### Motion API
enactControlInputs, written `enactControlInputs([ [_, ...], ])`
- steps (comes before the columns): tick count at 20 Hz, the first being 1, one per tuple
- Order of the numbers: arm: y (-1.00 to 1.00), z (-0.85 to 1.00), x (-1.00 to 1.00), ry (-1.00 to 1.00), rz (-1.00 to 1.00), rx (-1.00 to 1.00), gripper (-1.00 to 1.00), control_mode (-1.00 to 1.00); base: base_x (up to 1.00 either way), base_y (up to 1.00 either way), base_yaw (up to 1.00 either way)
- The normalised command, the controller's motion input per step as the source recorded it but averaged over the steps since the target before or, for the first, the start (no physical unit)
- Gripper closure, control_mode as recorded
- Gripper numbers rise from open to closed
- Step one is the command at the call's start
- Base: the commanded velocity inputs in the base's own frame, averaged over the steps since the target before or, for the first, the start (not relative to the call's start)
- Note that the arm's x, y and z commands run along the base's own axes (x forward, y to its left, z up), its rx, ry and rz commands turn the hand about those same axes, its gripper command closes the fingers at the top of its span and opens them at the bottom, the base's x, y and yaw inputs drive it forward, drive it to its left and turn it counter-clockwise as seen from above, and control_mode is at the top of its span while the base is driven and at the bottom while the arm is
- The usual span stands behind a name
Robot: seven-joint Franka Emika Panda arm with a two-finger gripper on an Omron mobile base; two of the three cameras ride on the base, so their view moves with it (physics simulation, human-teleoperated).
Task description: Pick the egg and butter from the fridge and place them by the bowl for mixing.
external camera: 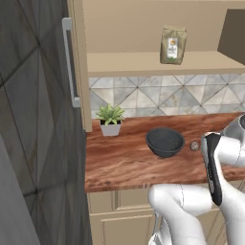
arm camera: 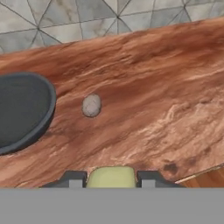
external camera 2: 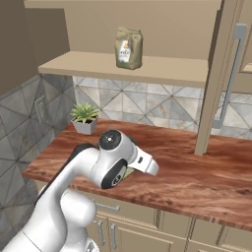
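The dark grey bowl (external camera: 164, 142) stands on the wooden counter (external camera: 124, 165), and the hand view shows it as the bowl (arm camera: 22, 109) at the left. Just right of it lies the egg (external camera: 194, 145), a small brownish-grey ball (arm camera: 91, 105) resting on the wood, apart from the rim. My gripper (arm camera: 111, 180) hovers above the counter's near part, shut on the butter (arm camera: 111, 174), a pale yellow-green lump between the two dark fingertips (arm camera: 74, 178). A dark tiled wall stands at the left, beside a beige cabinet door with a grey bar handle.
A small potted plant (external camera: 110, 119) sits at the counter's back left, also seen as the plant (external camera 2: 85, 118). A tan bag (external camera: 173, 44) stands on the shelf above. A tiled backsplash (arm camera: 109, 17) closes the back. A cabinet upright (external camera 2: 211, 88) rises on the right.
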Motion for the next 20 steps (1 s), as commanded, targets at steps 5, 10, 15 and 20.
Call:
enactControlInputs([
  [5, 0.0, -0.05, 0.07, 0.0, -0.35, 0.0, 1.0, -1.0, 0.0, 0.0, 0.0],
  [10, 0.0, 0.0, 0.0, 0.0, -0.01, 0.0, 1.0, -1.0, 0.0, 0.0, 0.0],
  [15, 0.03, -0.03, 0.26, 0.07, 0.0, 0.0, 1.0, -1.0, 0.0, 0.0, 0.0],
  [20, 0.29, -0.01, 0.41, 0.12, -0.06, 0.0, 1.0, -1.0, 0.0, 0.0, 0.0],
])
